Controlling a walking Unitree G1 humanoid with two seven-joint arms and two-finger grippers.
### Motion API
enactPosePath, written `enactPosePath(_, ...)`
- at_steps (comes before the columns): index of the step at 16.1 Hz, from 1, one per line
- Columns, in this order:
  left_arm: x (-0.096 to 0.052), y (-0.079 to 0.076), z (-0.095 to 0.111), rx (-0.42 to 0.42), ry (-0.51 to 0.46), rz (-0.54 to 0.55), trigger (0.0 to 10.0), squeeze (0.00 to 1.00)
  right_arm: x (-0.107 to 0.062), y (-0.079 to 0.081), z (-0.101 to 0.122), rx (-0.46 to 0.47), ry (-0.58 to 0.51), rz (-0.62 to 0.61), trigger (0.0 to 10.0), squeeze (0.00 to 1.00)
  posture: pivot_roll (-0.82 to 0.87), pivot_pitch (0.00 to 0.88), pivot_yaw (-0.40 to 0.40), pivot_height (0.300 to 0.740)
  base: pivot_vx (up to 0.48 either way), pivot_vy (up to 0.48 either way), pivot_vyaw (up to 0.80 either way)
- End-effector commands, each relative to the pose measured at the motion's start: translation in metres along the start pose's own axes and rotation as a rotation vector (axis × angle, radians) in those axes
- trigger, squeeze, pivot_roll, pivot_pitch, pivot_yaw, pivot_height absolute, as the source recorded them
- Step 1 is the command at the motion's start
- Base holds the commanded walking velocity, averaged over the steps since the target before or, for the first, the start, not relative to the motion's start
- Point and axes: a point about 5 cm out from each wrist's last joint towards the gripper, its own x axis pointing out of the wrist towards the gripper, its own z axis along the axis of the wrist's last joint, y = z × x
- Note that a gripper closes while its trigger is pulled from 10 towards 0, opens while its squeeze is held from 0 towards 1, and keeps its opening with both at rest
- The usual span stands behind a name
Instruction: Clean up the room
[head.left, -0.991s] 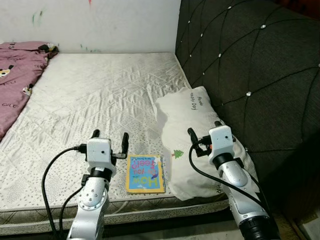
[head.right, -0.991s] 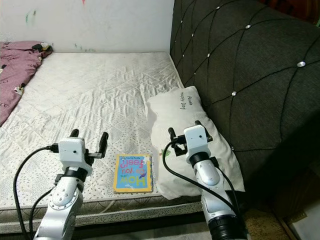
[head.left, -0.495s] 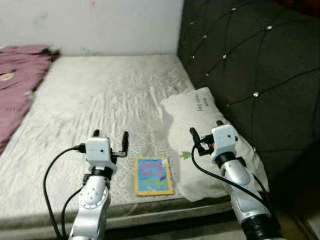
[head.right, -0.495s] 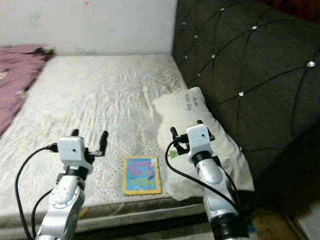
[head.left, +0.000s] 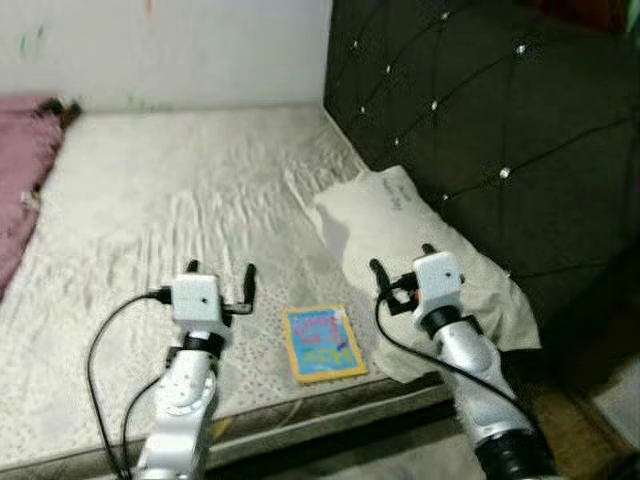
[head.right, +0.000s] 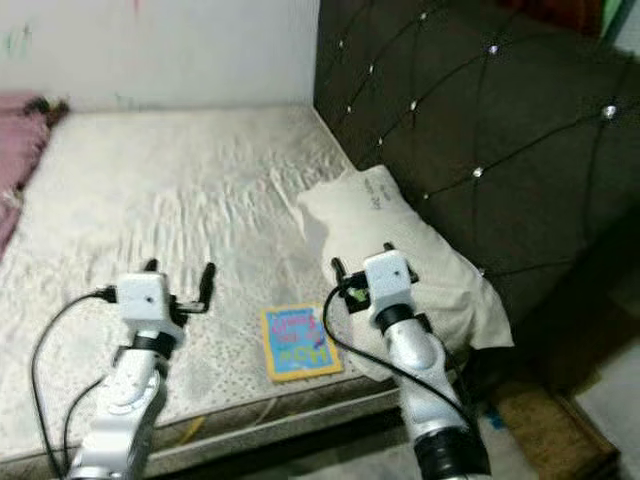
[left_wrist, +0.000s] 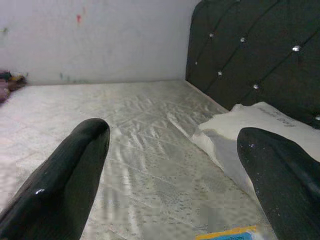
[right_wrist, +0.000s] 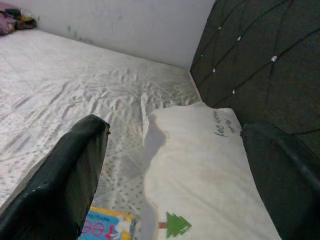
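Black fingers on both end effectors are standing apart, gripping nothing. Left end effector (head.left: 220, 272) is hovering over the near part of the bed (head.left: 180, 200), fingers pointing toward the far wall (head.left: 170, 45); in the left wrist view its 2 fingers (left_wrist: 65, 180) are framing the quilted mattress surface. Right end effector (head.left: 400, 260) is hovering at the near end of the pillow (head.left: 400, 225), above its inner edge, with its 2 fingers (right_wrist: 70, 175) spread wide in the right wrist view; contact with the pillow cannot be told.

Between the 2 arms, a small book (head.left: 322, 343) with a blue cover and yellow border is lying flat on the mattress near the front edge, just beside the pillow's near corner. A corner of it is showing in the right wrist view (right_wrist: 107, 226), next to a small green tree print (right_wrist: 172, 225) on the pillow. Off-white pillow is lying along the dark tufted headboard (head.left: 480, 110), with dark lettering near its far end.

Pink blanket (head.left: 25, 180) is bunching at the far left side of the bed, well apart from both arms. Black cables are looping from each wrist. Head views are slightly blurred.
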Motion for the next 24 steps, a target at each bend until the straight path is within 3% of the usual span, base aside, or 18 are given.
enactPosePath(1, 0.0010, -0.0005, 0.0006, 0.009, -0.001, 0.000, 10.0, 0.00, 0.0020, -0.0013, 0.0045, -0.017, -0.020, 0.005, 10.0, 0.00, 0.01, 0.000, -0.039, 0.740, 0.000, 0.000, 0.80)
enactPosePath(8, 0.0015, 0.0003, 0.0002, -0.033, 0.001, 0.014, 10.0, 0.00, 0.0027, 0.0009, 0.0041, -0.010, -0.020, 0.018, 10.0, 0.00, 0.01, 0.000, -0.039, 0.740, 0.000, 0.000, 0.25)
enactPosePath(14, 0.0029, -0.0001, -0.0007, -0.051, 0.006, 0.011, 10.0, 0.00, 0.0030, -0.0003, 0.0037, -0.010, -0.018, 0.019, 10.0, 0.00, 0.01, 0.000, -0.043, 0.740, 0.000, 0.467, 0.00)
enactPosePath(24, 0.0021, 0.0068, -0.0040, -0.046, 0.015, 0.041, 10.0, 0.00, 0.0026, 0.0000, 0.0006, 0.002, -0.001, 0.009, 10.0, 0.00, 0.01, 0.000, -0.042, 0.740, 0.000, 0.000, 0.00)
